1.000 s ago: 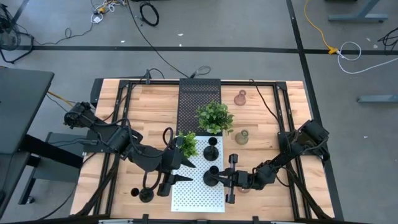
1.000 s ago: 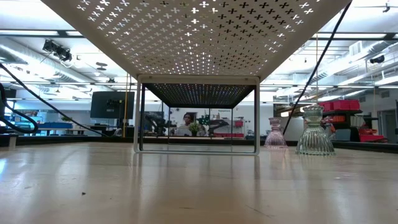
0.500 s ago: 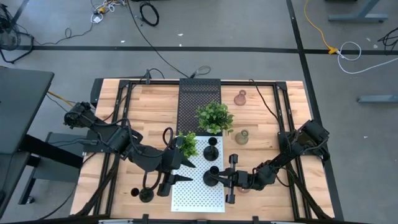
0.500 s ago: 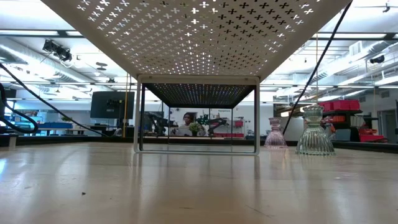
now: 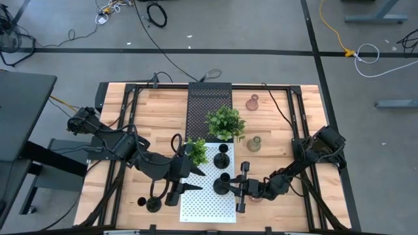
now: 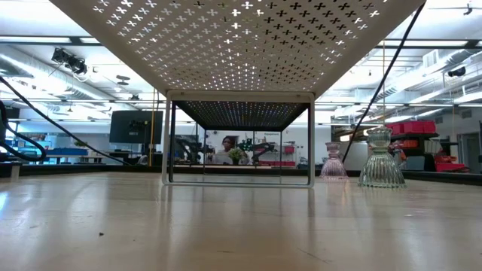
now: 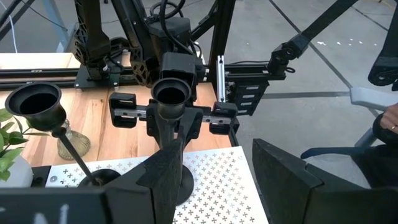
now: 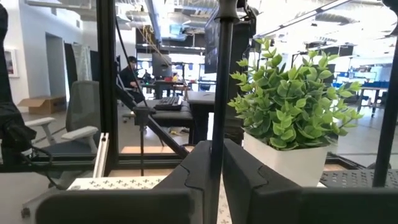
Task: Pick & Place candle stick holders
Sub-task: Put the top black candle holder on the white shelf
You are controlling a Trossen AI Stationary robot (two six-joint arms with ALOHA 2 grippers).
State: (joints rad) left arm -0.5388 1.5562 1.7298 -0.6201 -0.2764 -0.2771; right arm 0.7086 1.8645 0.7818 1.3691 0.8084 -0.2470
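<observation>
The wooden table (image 5: 157, 117) carried a black perforated shelf (image 5: 210, 103) at its far middle and a white perforated shelf (image 5: 208, 196) at its near middle.

The right gripper (image 5: 233, 188) reached over the white shelf's right edge, its fingers (image 8: 239, 171) pressed against the thin stem of a black candle stick holder (image 5: 224, 186) that stood on the shelf. In the left wrist view that same holder (image 7: 169, 124) stood upright with the right gripper's two pads on either side of it.

The left gripper (image 5: 185, 179) lay at the white shelf's left edge with its fingers spread and nothing between them.

A second black holder (image 5: 222, 157) stood on the white shelf just beyond the gripped one, and a third (image 5: 153, 203) sat on the wood to the left of the left gripper.

A large plant (image 5: 226, 123) and a small plant (image 5: 196, 151) stood beyond both grippers.

A greenish glass holder (image 5: 253, 143) stood beyond the right gripper, a pinkish one (image 5: 252, 102) farther off, well apart.
</observation>
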